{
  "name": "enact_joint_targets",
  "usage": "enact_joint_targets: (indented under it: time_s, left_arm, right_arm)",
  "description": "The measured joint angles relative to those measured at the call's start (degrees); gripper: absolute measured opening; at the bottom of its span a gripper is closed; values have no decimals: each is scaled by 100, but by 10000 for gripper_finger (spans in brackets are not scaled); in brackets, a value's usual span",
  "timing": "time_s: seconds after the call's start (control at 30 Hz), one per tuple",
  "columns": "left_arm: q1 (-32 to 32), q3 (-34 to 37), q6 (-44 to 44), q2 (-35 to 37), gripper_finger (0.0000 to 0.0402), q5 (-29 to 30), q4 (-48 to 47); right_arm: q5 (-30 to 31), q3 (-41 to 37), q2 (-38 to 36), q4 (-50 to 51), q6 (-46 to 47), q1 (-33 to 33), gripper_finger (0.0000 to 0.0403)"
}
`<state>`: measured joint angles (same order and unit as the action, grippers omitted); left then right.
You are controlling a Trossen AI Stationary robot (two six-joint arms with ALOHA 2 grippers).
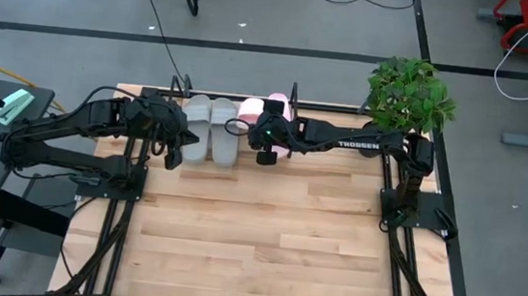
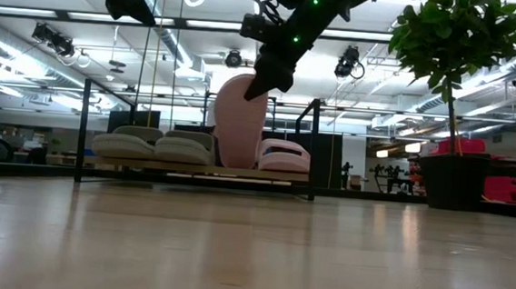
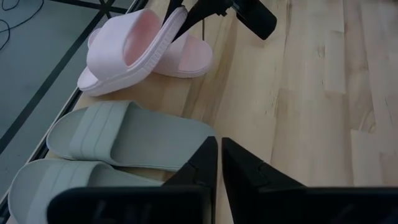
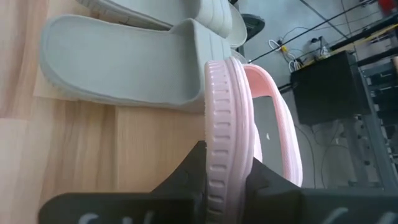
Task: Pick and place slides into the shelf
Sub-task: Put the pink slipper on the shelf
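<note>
The grey pair of slides lies flat, side by side, on the low black wire shelf at the table's far edge. One pink slide lies flat to their right. The second pink slide stands on end between them, in my right gripper, which is shut on it. My left gripper is shut and hovers well above the left grey slide, touching nothing. My right gripper pinches the upright pink slide at its heel end, with the ribbed sole edge between the two fingers. The fingers come from above, slanting down. The slide stands tilted below them, its toe end down at shelf level, leaning by the flat pink slide.
A potted plant stands at the table's far right corner. Black arm mounts flank the table on both sides. Bare wood tabletop stretches across the near half. Cables lie on the floor beyond the shelf.
</note>
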<state>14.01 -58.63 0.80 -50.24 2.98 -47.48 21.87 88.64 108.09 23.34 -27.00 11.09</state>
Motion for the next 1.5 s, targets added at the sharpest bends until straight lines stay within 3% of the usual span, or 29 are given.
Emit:
enact_joint_targets:
  time_s: [0.7, 1.5]
  left_arm:
    - [1, 0, -2, 0, 34, 0, 0]
    - [0, 1, -4, 0, 27, 0, 7]
  right_arm:
    - [-728, 0, 0, 345, 1015, 2, 39]
    - [-1109, 0, 6, 445, 1354, -11, 39]
